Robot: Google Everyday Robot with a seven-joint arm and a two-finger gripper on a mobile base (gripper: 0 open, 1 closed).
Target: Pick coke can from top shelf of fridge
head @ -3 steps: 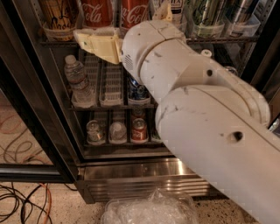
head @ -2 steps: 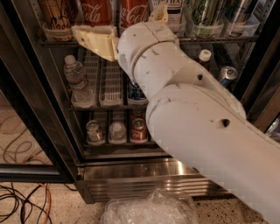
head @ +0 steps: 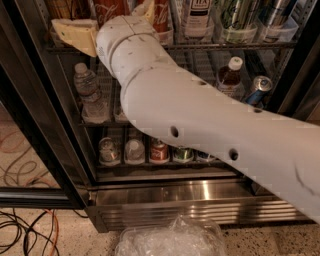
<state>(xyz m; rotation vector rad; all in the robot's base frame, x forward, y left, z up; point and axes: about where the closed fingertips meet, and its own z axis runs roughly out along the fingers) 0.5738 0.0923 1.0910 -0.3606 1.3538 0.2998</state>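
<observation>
Up in the upper left of the frame, the gripper is at the top shelf of the fridge, with the big white arm sweeping in from the lower right and covering much of the middle racks. The jaws are released and spread apart: one pale yellow finger sits left of the coke can, the other just right of it, and contact can't be made out. The coke can stands upright on that shelf, long axis vertical, base down, its top cut off by the upper edge. A second red can stands just right of the gripper. One rack down there's a water bottle at the left, and at the right a brown bottle with a tilted blue can beside it. A row of cans lines the lowest rack, crumpled clear plastic lies on the floor at bottom centre, and cables trail at lower left.
</observation>
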